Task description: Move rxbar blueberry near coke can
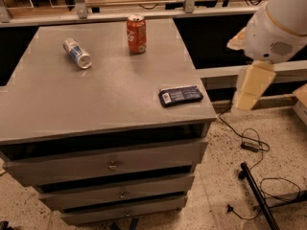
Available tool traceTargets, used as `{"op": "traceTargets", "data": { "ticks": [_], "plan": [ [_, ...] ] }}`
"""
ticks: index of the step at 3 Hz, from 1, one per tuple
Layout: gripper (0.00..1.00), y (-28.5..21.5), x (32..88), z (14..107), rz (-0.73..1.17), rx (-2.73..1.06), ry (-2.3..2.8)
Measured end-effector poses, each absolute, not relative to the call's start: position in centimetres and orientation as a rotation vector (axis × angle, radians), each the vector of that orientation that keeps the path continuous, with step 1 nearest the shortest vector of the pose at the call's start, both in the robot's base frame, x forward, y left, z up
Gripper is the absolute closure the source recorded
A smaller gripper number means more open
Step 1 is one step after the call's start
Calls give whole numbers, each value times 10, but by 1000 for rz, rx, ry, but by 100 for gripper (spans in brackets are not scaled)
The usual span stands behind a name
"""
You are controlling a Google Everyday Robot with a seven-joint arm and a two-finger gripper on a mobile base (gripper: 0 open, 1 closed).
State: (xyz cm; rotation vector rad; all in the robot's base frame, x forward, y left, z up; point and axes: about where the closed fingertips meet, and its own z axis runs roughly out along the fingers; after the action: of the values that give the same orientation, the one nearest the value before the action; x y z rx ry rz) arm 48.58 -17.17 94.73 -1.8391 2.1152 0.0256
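The rxbar blueberry (180, 96) lies flat on the grey cabinet top (96, 95) near its front right corner, its white patch at the left end. The coke can (136, 34) stands upright at the back middle of the top, well away from the bar. My gripper (252, 86) hangs off the table's right side, over the floor, to the right of the bar and apart from it. The white arm (278, 25) reaches in from the upper right.
A silver-and-blue can (76, 53) lies on its side at the back left of the top. The cabinet has drawers (112, 165) below. Black cables (249, 145) and a dark bar (259, 195) lie on the speckled floor at right. A shelf rail (144, 13) runs behind.
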Motion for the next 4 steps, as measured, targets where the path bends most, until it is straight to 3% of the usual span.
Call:
{"op": "traceTargets", "data": {
  "ticks": [2, 4],
  "plan": [
    [0, -91, 553, 881, 239, -2018, 1943],
    [0, -77, 569, 840, 267, -2059, 1949]
  ]
}}
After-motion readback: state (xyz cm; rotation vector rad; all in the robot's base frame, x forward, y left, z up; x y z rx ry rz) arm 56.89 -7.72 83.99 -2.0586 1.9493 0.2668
